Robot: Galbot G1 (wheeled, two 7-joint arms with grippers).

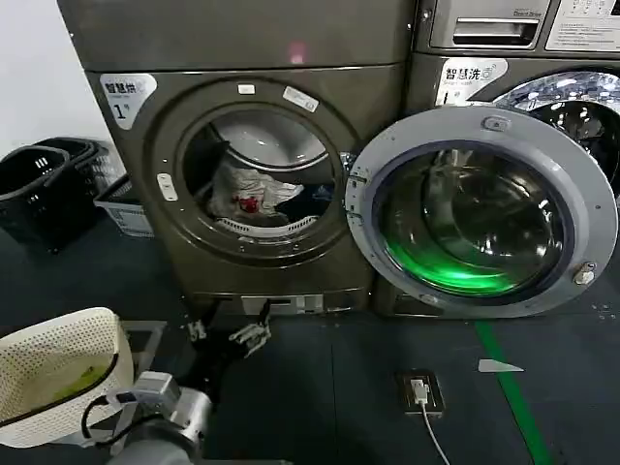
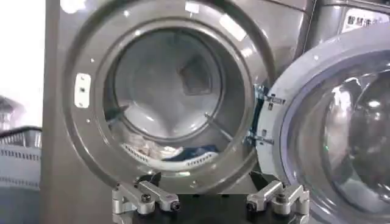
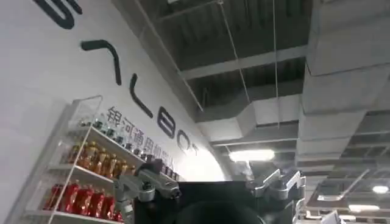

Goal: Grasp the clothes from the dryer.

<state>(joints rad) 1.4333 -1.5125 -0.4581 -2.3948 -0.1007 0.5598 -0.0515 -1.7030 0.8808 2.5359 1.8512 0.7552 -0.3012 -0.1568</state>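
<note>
Two machines stand side by side on a dark floor (image 1: 349,387): the dryer (image 1: 242,165), bronze-grey with a "1" sticker (image 1: 124,97) at about 10 o'clock of its porthole, and a second machine (image 1: 523,48) beside it. The dryer's silver-rimmed glass door (image 1: 481,208) is swung fully open toward 3 o'clock, leaving the drum mouth clear. Inside, the clothes (image 1: 260,194) lie at the bottom of the drum, around 6 o'clock: a pale white-grey bundle with a small red patch, with a dark garment just beside it toward 3 o'clock. The left hand (image 1: 228,334) hovers low in front of the dryer, below the porthole and well apart from the fabric; its fingers are spread wide and hold nothing, and its wrist camera looks straight into the drum. The right hand (image 3: 210,185) points up at a ceiling and a wall shelf of bottles (image 3: 79,176), fingers apart and empty, seemingly idle. A cream mesh basket (image 1: 58,373) sits at 8 o'clock in the head view. This looks like the approach step: the next move likely calls for lifting the left hand, reaching through the opening, and lowering onto the bundle before closing.
</note>
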